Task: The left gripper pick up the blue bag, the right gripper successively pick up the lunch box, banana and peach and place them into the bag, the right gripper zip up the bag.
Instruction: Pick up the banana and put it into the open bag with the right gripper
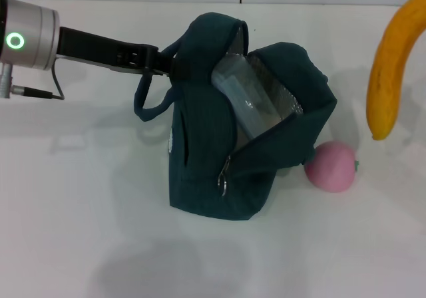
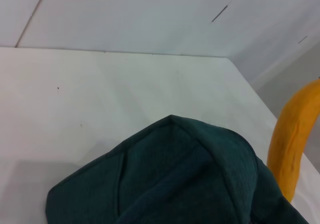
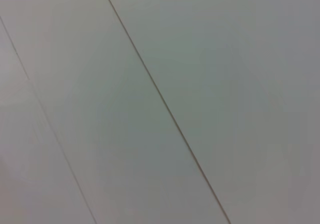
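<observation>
Between left gripper jaws, blue bag handle

Upper end of banana cut off by right edge of head view; whatever holds it not shown. In left wrist view, banana cut at right edge, lower end hidden behind blue bag. Right gripper not seen in any view; right wrist view filled with plain panels only. Left gripper fingertips buried in handle of blue bag; closure not discernible. Lunch box partly sunk in bag, lower portion hidden. Peach near bag's right side, partly covered by bag edge.
</observation>
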`<action>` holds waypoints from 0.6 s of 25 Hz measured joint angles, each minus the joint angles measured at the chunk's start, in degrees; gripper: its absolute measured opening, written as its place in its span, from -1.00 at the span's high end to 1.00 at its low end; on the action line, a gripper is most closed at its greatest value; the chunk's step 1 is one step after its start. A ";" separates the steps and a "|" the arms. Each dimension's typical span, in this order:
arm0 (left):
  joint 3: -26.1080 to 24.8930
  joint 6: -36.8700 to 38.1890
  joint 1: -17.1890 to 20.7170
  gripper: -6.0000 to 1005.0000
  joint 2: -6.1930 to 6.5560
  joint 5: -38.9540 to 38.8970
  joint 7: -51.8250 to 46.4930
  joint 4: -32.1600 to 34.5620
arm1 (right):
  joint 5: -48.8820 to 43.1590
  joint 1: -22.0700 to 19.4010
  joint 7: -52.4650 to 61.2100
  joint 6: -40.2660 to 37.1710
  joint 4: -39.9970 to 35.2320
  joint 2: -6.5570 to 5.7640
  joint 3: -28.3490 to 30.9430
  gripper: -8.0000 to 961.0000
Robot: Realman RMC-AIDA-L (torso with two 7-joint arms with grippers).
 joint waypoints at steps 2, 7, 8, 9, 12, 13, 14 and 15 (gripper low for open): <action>0.00 0.00 0.04 0.90 -0.05 0.01 0.00 -0.08 | 0.12 0.28 0.00 -0.10 -0.17 0.19 0.01 0.20; 0.00 0.00 0.06 0.90 -0.19 0.13 0.00 -0.17 | 3.27 1.32 0.00 -3.02 -0.58 0.44 0.04 0.20; -0.01 0.00 0.01 0.90 -0.21 0.14 -0.01 -0.17 | 4.24 1.66 0.00 -4.06 -0.58 0.45 0.04 0.20; 0.00 0.00 -0.04 0.90 -0.26 0.14 -0.02 -0.17 | 5.17 2.02 0.00 -5.06 -0.62 0.45 0.04 0.20; 0.00 0.00 -0.23 0.90 -0.36 0.17 -0.07 -0.17 | 7.42 3.41 -0.03 -7.76 -0.83 0.45 0.04 0.20; 0.01 0.00 -0.26 0.90 -0.39 0.17 -0.08 -0.17 | 8.06 4.14 -0.02 -8.51 -1.05 0.46 0.00 0.20; 0.03 0.00 -0.28 0.90 -0.41 0.17 -0.08 -0.17 | 8.33 4.62 0.00 -8.92 -1.17 0.49 -0.01 0.20; 0.06 0.00 -0.29 0.91 -0.44 0.17 -0.08 -0.17 | 8.55 5.33 0.10 -9.35 -1.27 0.64 -0.01 0.20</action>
